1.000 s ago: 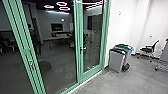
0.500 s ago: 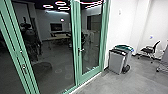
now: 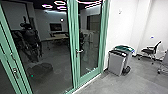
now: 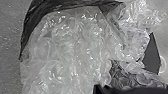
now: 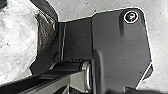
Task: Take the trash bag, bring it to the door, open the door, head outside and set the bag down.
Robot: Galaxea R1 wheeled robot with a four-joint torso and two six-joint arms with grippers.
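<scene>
Clear bubbly plastic with a dark film edge, the trash bag [image 4: 72, 50], shows large in the left wrist view. In the right wrist view the bag [image 5: 17, 37] shows too, with its dark edge beside the robot's own base plate. Whether a gripper holds it I cannot tell. Ahead in the head view stands a green-framed glass door [image 3: 90, 47], closed, with a lever handle at its left side. A second green-framed glass panel [image 3: 50, 60] adjoins it on the left, with a dark reflection of the robot in it.
Grey bins [image 3: 117, 62], one with a green lid, stand against the white wall right of the door. Farther right are a black office chair [image 3: 150, 51] and the edge of a wheeled item [image 3: 163, 62]. Grey floor [image 3: 120, 85] lies in front.
The head view has shifted slightly as the robot moved, with the door frame now farther left. The robot's reflection in the glass has come more into sight.
</scene>
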